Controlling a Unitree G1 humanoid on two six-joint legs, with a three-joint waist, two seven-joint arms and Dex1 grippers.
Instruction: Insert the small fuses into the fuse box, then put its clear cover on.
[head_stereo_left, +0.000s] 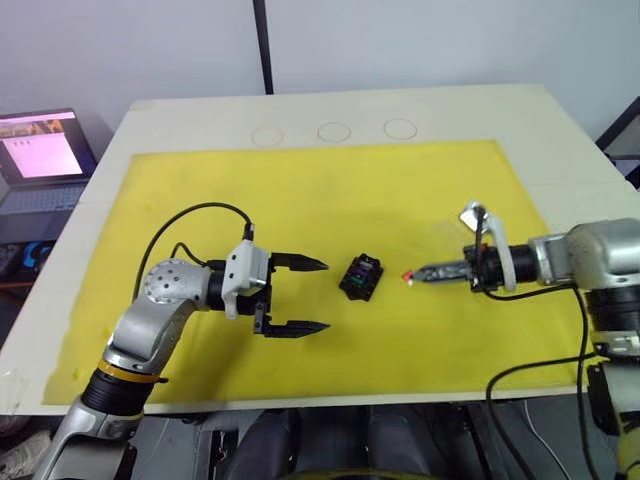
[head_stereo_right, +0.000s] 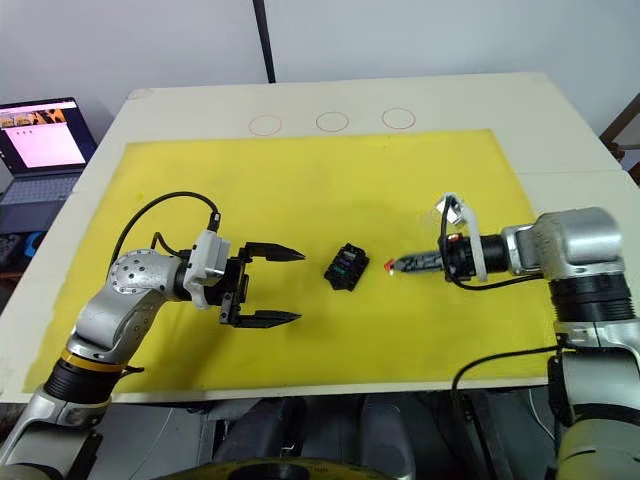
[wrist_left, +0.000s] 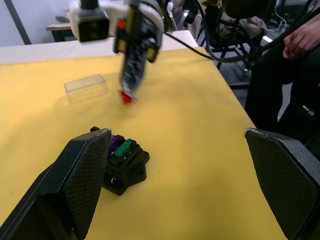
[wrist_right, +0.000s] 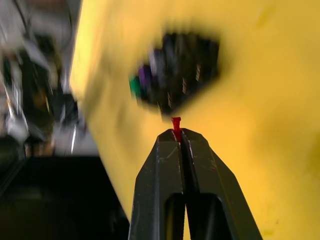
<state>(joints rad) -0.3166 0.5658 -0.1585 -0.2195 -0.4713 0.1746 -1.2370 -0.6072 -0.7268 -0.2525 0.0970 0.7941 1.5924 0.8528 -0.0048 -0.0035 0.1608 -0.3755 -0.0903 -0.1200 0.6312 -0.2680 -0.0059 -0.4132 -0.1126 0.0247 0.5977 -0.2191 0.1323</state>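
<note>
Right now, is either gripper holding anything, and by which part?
The right gripper pinches the red fuse by one end, the rest poking past its tips. The left gripper is open, holding nothing.

Red fuse (wrist_right: 176, 123) in tool (wrist_right: 176, 134)

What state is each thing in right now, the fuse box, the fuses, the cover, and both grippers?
fuse box: on the yellow mat, uncovered, partly filled.
green fuse: seated in the box.
purple fuse: seated beside the green one.
red fuse: pinched at the right gripper tip, not yet inserted.
clear cover: lying on the mat, off the box.
left gripper: jaws wide open, empty.
laptop: lid open, screen lit.
</note>
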